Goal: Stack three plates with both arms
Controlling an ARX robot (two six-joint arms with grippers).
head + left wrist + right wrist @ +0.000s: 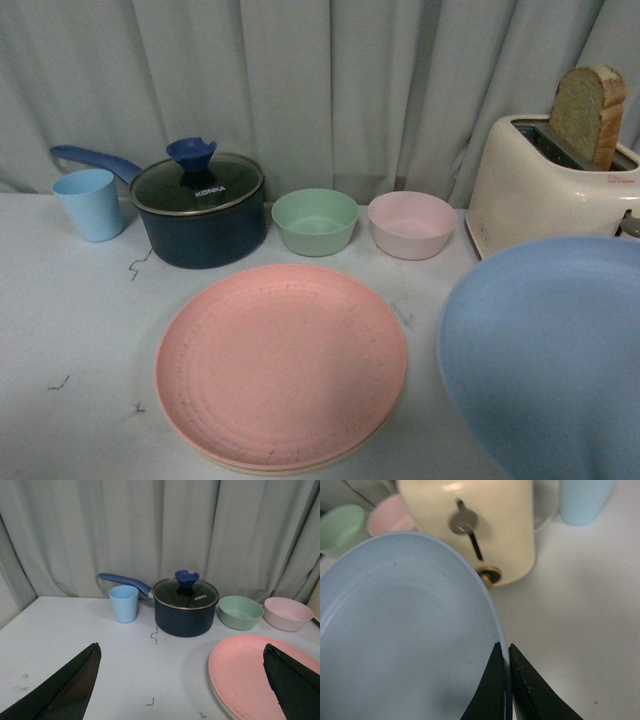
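Front view: pale tabletop (70,330) before a grey curtain (330,80).
Pink plate (280,365) lies on cream plate (300,468) at 6 o'clock. Right claw (506,656) clamps the blue plate (550,360) at 4 o'clock, and left claw (181,650) gapes apart. Toaster (530,195) at 2 o'clock holds bread (588,110).

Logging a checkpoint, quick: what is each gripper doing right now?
Left gripper: open, holding nothing.
Right gripper: shut on the blue plate, at its rim.
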